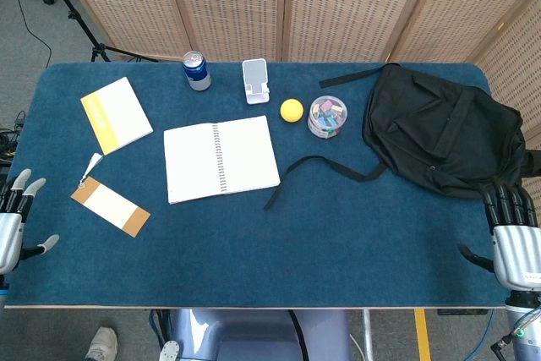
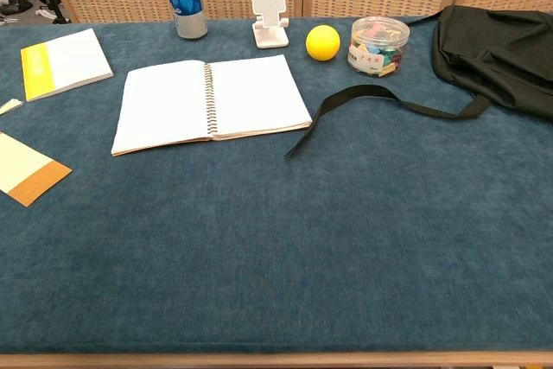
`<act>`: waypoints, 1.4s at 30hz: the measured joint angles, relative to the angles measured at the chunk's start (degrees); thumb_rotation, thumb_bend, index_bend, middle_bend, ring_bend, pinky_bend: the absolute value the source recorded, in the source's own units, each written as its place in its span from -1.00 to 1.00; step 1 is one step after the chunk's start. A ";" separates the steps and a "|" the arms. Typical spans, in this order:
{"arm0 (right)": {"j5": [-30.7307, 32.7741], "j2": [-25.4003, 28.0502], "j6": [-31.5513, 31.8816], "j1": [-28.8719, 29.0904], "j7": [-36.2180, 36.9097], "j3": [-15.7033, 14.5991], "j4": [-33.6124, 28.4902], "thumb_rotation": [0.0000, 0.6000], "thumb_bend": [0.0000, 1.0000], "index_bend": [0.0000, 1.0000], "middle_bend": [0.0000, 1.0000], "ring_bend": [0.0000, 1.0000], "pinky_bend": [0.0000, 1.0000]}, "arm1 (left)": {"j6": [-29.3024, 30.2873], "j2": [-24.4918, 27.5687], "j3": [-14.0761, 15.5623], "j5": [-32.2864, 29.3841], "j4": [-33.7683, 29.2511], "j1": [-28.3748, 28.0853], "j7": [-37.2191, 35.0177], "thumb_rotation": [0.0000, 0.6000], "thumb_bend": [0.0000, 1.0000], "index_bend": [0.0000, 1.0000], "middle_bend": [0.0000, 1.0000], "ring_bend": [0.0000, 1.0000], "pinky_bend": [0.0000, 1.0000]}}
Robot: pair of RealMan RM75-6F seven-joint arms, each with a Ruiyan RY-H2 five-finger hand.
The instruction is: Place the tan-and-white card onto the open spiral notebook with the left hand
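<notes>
The tan-and-white card lies flat on the blue table at the left, with a small tassel at its far end; the chest view shows the card at its left edge. The open spiral notebook lies in the middle, blank pages up, also seen as the notebook in the chest view. My left hand hovers at the table's left edge, fingers spread, holding nothing, left of the card. My right hand stays at the right edge, fingers apart and empty. Neither hand shows in the chest view.
A yellow-and-white booklet lies at the far left. Along the back stand a blue can, a white phone stand, a yellow ball and a clear tub of clips. A black backpack lies right, its strap trailing toward the notebook.
</notes>
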 measured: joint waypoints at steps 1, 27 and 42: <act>-0.07 0.23 -0.18 0.09 0.06 -0.20 -0.16 1.00 -1.00 -0.97 -1.00 -1.00 -1.00 | -0.18 0.06 -0.02 0.06 -0.02 0.00 -0.01 1.00 -0.85 -1.00 -1.00 -1.00 -1.00; 2.34 -1.08 0.15 0.08 -1.86 0.66 -1.55 1.00 -1.00 -0.97 -1.00 -1.00 -1.00 | -33.16 -4.00 1.98 5.00 22.86 -18.27 -14.37 1.00 -0.30 -0.54 -1.00 -1.00 -1.00; 2.54 -1.01 0.61 -0.06 -1.44 0.85 -2.03 1.00 -1.00 -0.97 -1.00 -1.00 -1.00 | -35.44 -5.81 3.67 5.44 24.28 -19.61 -16.23 1.00 -0.57 -0.53 -1.00 -1.00 -1.00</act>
